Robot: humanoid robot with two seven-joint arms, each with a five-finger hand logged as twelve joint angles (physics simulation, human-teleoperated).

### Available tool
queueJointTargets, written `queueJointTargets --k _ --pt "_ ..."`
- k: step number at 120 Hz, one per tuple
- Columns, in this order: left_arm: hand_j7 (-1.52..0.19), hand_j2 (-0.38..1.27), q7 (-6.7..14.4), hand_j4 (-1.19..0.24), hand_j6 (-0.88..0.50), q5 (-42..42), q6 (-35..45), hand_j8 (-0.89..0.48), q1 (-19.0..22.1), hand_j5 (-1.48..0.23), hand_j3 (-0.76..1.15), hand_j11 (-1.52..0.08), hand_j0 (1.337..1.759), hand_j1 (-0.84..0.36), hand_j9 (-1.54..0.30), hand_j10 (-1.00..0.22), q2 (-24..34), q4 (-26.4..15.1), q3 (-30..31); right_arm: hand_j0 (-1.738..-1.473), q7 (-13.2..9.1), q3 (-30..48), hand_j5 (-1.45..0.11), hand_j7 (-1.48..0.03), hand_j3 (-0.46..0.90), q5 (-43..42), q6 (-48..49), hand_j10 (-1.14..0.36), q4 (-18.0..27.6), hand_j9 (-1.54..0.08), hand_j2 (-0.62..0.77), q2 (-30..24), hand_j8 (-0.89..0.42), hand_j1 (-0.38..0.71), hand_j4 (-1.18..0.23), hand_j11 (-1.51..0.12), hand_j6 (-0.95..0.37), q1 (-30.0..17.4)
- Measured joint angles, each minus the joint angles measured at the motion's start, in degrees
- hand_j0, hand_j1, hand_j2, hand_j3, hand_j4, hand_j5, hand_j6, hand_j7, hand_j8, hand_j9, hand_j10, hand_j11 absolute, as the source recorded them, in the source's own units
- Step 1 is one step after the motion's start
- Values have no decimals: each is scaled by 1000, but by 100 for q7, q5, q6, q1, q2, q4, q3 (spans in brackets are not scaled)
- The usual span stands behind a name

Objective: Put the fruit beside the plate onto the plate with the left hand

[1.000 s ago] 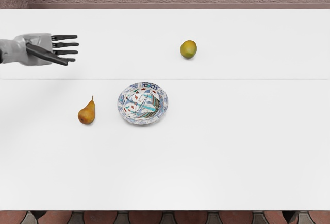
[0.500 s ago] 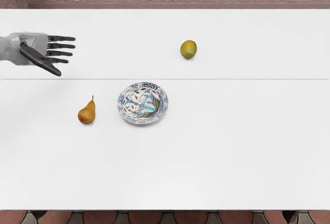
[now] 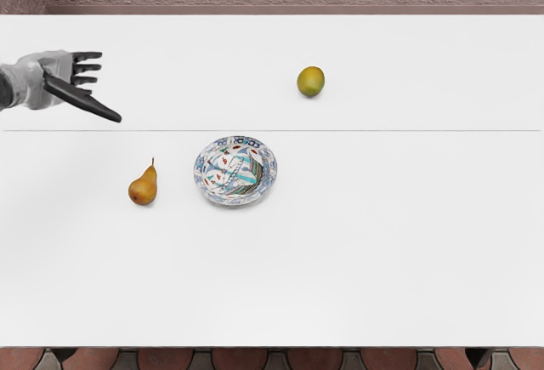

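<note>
A brown-yellow pear (image 3: pixel 143 187) lies on the white table just left of the patterned plate (image 3: pixel 235 171), a short gap between them. My left hand (image 3: pixel 81 81) hovers at the far left, up and to the left of the pear and well apart from it. Its fingers are spread and hold nothing, and the thumb (image 3: pixel 89 104) points down-right. A green-yellow round fruit (image 3: pixel 310 82) sits far behind the plate to the right. The right arm does not show.
The white table (image 3: pixel 382 242) runs across the whole view, with a thin seam line across it just behind the plate. A textured wall stands behind the far edge, and tiled floor shows below the near edge.
The left hand has drawn back a little toward the left edge and turned; its fingers look shorter and the thumb now reaches farther down-right. Pear, plate and round fruit have not moved.
</note>
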Motion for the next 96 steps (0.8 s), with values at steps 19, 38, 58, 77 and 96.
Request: queueJointTargets --k 19,38,58,77,96 --pt "-10 1 294 -8 -8 -598 1012 -8 -4 -10 0 -10 1658 340 -10 -8 -44 -166 130 -1658 0 0 -20 -20 0 0 0 -15 0 -20 -3 0 -15 -331 -15 -20 -15 0" --pt "-8 0 604 -5 -5 -769 1357 -6 34 -8 0 -8 1658 342 -8 -6 -16 -202 169 -1658 0 0 -20 -20 0 0 -3 -15 0 -20 -3 0 -15 -331 -15 -20 -15 0" --pt "-5 0 870 -3 -3 -802 1876 -3 -17 -5 0 -5 1658 344 -5 -4 -49 -277 152 -1658 0 1 -19 -19 0 0 -2 -15 0 -19 -3 0 -15 -331 -15 -19 -15 0" --pt "-4 -1 1031 -1 -1 -875 2139 -2 -384 -4 0 -4 1658 344 -4 -3 -17 -395 223 -1658 0 0 -19 -19 0 0 0 -15 0 -19 -3 0 -15 -331 -15 -19 -15 0" --pt "-5 0 1049 -3 -4 -1911 2530 -4 -2323 -5 0 -5 1658 344 -5 -4 -839 -691 1664 -1658 0 1 -19 -19 0 0 -1 -15 0 -19 -3 0 -15 -331 -15 -19 -15 0"
